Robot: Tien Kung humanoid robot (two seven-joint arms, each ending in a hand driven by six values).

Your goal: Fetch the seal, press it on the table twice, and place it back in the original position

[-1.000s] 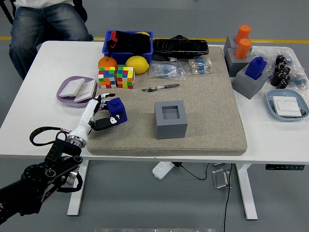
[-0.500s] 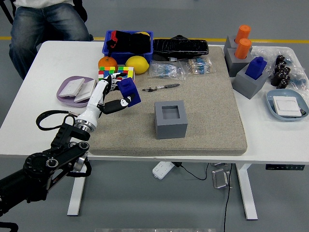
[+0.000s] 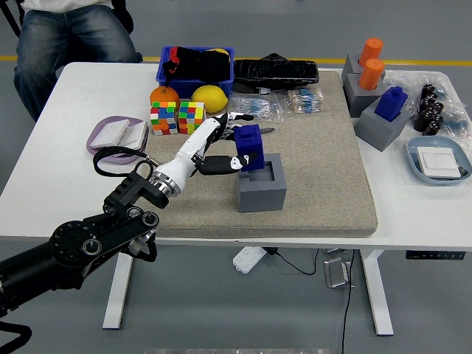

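While your left hand (image 3: 214, 151) grips the blue seal (image 3: 248, 147) with fingers curled around it, the seal sits at the left rim of the grey holder block (image 3: 260, 182), over its square recess — whether it touches the rim you can't tell. Your right hand is out of view.

Containers: blue bin (image 3: 195, 66) at the far edge holds dark items; purple dish (image 3: 113, 137) at left holds 2 flat white pieces; pale blue dish (image 3: 438, 161) at the right edge holds a white flat box. 2 orange seals (image 3: 370, 63) stand in grey blocks at far right, and another blue seal (image 3: 391, 103) stands in its own grey block just in front of them.

Room: the beige mat (image 3: 324, 162) is bare right of the holder and along its near edge. 2 colour cubes (image 3: 177, 118), an orange (image 3: 164, 96) and a lemon (image 3: 209, 97) crowd the far left — a pen (image 3: 247, 133) lies just behind the seal.
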